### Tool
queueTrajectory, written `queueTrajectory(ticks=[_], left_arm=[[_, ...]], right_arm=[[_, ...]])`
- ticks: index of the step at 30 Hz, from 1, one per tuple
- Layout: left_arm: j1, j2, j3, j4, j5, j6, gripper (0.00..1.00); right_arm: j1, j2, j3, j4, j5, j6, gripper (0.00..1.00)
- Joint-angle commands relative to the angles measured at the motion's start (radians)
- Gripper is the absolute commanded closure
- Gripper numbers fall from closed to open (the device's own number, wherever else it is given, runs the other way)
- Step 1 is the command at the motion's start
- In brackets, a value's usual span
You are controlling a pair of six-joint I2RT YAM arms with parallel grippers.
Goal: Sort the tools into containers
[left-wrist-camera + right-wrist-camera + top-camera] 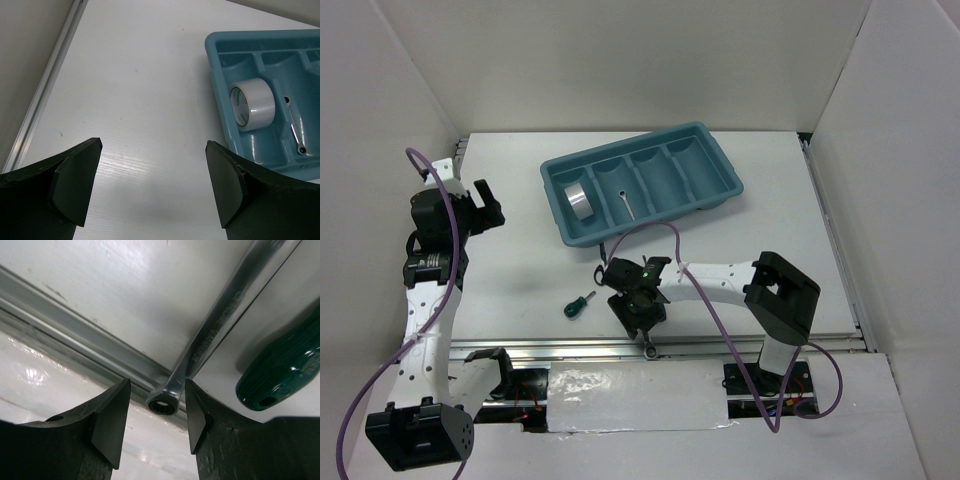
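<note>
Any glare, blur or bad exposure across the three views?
Top external: even light, soft shadows, sharp throughout. Left wrist: tape roll crisp, mild bright patch on the table near the bottom of frame. Right wrist: wrench goes soft toward the top, strong glare on the glossy sheet lower left, green screwdriver handle slightly blurred.

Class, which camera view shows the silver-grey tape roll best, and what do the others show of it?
The left wrist view: the tape roll is large and unobstructed, standing on edge in an end compartment of the teal tray. The top external view shows the roll small but whole. The right wrist view misses it.
</note>
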Motion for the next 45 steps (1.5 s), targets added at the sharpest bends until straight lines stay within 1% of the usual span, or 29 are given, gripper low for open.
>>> queueTrajectory(ticks=[1, 2, 3, 7, 9, 12, 14, 16, 19, 24, 29, 34, 40, 45], left_arm=[[0.012, -0.002, -0.015, 0.051, 0.013, -0.018, 0.01], [0.012, -0.002, -0.015, 0.048, 0.015, -0.018, 0.01], [0.013, 0.002, -0.015, 0.048, 0.015, -0.018, 0.01], [0.015, 0.010, -0.001, 0.046, 0.015, -0.012, 0.01], [0.015, 0.015, 0.000, 0.048, 0.017, -0.012, 0.01], [0.015, 0.022, 0.003, 0.048, 0.017, -0.015, 0.01], [0.015, 0.022, 0.003, 0.051, 0.017, -0.016, 0.01], [0.015, 0.022, 0.003, 0.048, 0.017, -0.013, 0.01], [0.018, 0.024, 0.000, 0.051, 0.017, -0.010, 0.01], [0.018, 0.027, -0.012, 0.063, 0.035, -0.018, 0.01], [0.018, 0.038, -0.012, 0.066, 0.043, -0.024, 0.01], [0.018, 0.039, -0.001, 0.066, 0.041, -0.020, 0.01], [0.018, 0.035, -0.003, 0.057, 0.029, -0.009, 0.01], [0.020, 0.030, -0.008, 0.063, 0.030, -0.007, 0.01]], right_arm=[[0.000, -0.025, 0.058, 0.028, 0.097, 0.012, 0.44], [-0.005, -0.005, 0.072, 0.021, 0.097, 0.012, 0.45], [-0.014, 0.007, 0.086, 0.009, 0.135, 0.015, 0.44], [-0.060, 0.099, 0.177, -0.044, 0.149, 0.011, 0.45], [-0.075, 0.132, 0.204, -0.067, 0.137, 0.006, 0.48], [-0.097, 0.191, 0.230, -0.090, 0.170, 0.007, 0.51], [-0.117, 0.218, 0.241, -0.100, 0.193, 0.009, 0.51], [-0.138, 0.227, 0.255, -0.111, 0.195, 0.012, 0.52], [-0.153, 0.189, 0.230, -0.102, 0.173, 0.003, 0.53], [-0.144, 0.089, 0.192, -0.082, 0.173, -0.019, 0.52], [-0.138, 0.049, 0.146, -0.058, 0.193, -0.036, 0.51], [-0.141, 0.067, 0.141, -0.054, 0.181, -0.040, 0.51], [-0.160, 0.155, 0.180, -0.081, 0.152, -0.036, 0.53], [-0.166, 0.193, 0.192, -0.085, 0.147, -0.036, 0.54]])
